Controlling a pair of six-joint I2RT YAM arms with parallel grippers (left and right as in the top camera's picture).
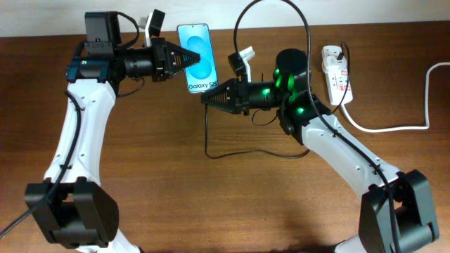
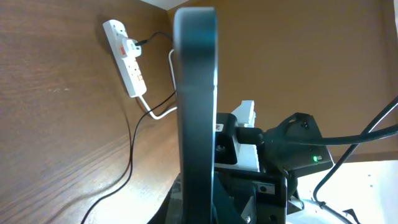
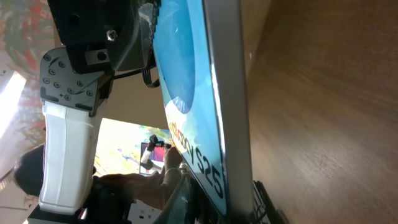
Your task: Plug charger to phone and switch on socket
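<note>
Beginning at the left, the left gripper (image 1: 184, 57) is seen reaching rightwards across the wooden table (image 1: 176, 204), clenched on the left long edge of the phone (image 1: 200, 70). One phone is counted: a slim rectangle with a bright cyan-blue screen, a darker oval in its middle and the words "Galaxy S25" near its lower end. The screen is turned up towards the overhead camera. The long axis runs from the far edge of the table towards the near side, leaning slightly, and the lettered end points towards the near side. In the left wrist view the phone (image 2: 196, 93) is shown edge-on as a dark upright bar; in the right wrist view its screen (image 3: 186, 93) is seen at a steep angle from very close.

Just beside the lettered end, the right gripper (image 1: 209, 99) is pointed leftwards and appears closed on the end of the charger (image 1: 206, 133). One charger is counted: a thin black cable hanging from the fingertips to the table, then running right. The plug tip itself cannot be made out.

Farthest right, one socket (image 1: 336, 74) lies well apart from the phone, white and oblong with red marks, its long axis also running far to near. One thick white cord (image 1: 394, 128) trails from it to the right.
</note>
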